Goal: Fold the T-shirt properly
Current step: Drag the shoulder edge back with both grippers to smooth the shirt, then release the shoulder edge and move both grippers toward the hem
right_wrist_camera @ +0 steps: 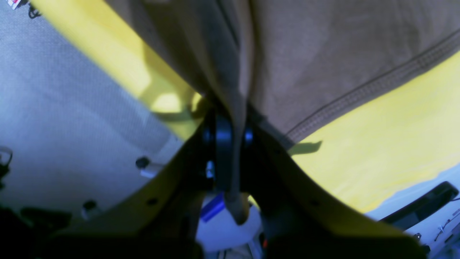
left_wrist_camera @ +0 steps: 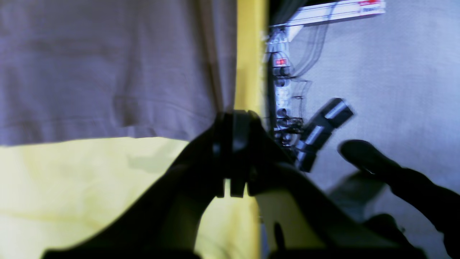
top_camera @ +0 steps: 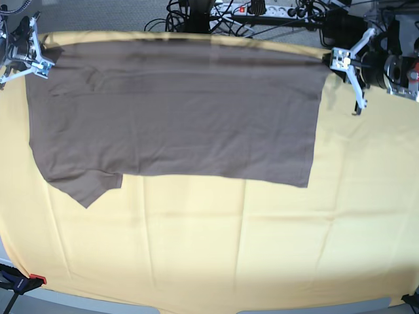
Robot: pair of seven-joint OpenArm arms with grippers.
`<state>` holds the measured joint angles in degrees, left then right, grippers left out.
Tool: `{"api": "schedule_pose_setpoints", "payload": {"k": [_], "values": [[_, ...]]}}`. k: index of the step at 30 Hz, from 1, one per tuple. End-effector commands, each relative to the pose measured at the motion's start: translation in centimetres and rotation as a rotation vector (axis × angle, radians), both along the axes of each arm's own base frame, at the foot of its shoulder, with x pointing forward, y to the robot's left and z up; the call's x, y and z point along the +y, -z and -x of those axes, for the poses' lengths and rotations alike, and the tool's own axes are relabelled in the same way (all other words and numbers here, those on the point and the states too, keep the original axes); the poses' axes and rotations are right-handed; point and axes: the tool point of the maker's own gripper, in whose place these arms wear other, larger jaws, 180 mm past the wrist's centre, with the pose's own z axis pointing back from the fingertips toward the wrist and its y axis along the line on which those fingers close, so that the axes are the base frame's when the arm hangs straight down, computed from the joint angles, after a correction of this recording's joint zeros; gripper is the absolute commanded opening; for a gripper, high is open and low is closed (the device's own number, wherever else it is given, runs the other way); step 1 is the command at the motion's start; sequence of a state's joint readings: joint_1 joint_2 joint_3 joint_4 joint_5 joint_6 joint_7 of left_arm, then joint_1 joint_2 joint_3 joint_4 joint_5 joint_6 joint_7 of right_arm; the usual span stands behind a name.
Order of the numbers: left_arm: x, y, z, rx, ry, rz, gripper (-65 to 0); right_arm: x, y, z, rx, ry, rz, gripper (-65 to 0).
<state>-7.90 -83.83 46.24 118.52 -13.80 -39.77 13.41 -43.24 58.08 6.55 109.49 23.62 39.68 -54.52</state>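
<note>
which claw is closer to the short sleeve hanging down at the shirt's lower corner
Right. The right claw is clamped on the T-shirt at the far corner on the same side as the sleeve. The left claw is shut on the opposite far corner, across the shirt's whole width.

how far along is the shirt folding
Early to middle. Done: the T-shirt lies on the yellow cloth as a wide band, seemingly doubled over once, one sleeve poking out low. In hand: the left gripper and right gripper each pinch a far corner at the cloth's back edge. Left: folding the sides in to make a compact stack.
</note>
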Motion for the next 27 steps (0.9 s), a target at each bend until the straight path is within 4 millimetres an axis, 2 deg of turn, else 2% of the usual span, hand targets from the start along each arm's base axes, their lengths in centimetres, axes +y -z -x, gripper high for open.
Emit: {"api": "schedule_pose_setpoints", "payload": {"k": [1, 7, 8, 10, 11, 12, 13, 16, 20, 24, 27], "values": [[1.2, -0.3, -0.3, -0.022, 0.016, -0.047, -65.0, -1.3, -0.8, -0.6, -0.006, -0.020, 0.065, -65.0], [1.4, -0.2, -0.4, -0.033, 0.030, -0.058, -65.0, -1.2, -0.7, -0.5, -0.006, -0.016, 0.058, -65.0], [1.4, -0.2, -0.4, -0.033, 0.030, -0.059, -61.9, -1.2, -0.8, -0.6, -0.006, -0.016, 0.059, -57.4], [1.4, -0.2, -0.4, -0.034, 0.031, -0.059, -47.0, -1.2, -0.8, -0.6, -0.007, -0.015, 0.059, -36.8], [1.4, -0.2, -0.4, -0.033, 0.030, -0.060, -39.7, -1.0, -0.9, -0.6, -0.004, -0.023, 0.052, -30.8], [1.4, -0.2, -0.4, -0.035, 0.030, -0.060, -34.0, -0.6, -1.0, -0.6, 0.000, -0.030, 0.038, -28.4], [1.4, -0.3, -0.6, -0.042, 0.030, -0.062, -31.1, -0.3, -1.2, -0.8, -0.001, -0.037, 0.033, -28.6], [1.8, -0.5, -1.2, -0.067, 0.032, -0.092, -30.8, 0.6, -2.2, -1.4, -0.027, -0.068, 0.045, -28.6], [1.4, -1.9, -2.4, -0.090, -0.006, -0.099, -30.8, 1.3, -3.7, -2.4, -0.076, -0.082, 0.084, -28.8], [0.6, -3.8, -4.7, -0.130, -0.069, -0.054, -31.0, 2.1, -5.7, -3.9, -0.147, -0.078, 0.084, -28.8], [0.4, -5.3, -7.0, -0.194, -0.133, -0.017, -31.0, 1.6, -7.4, -5.6, -0.222, -0.042, 0.083, -28.8]]}}
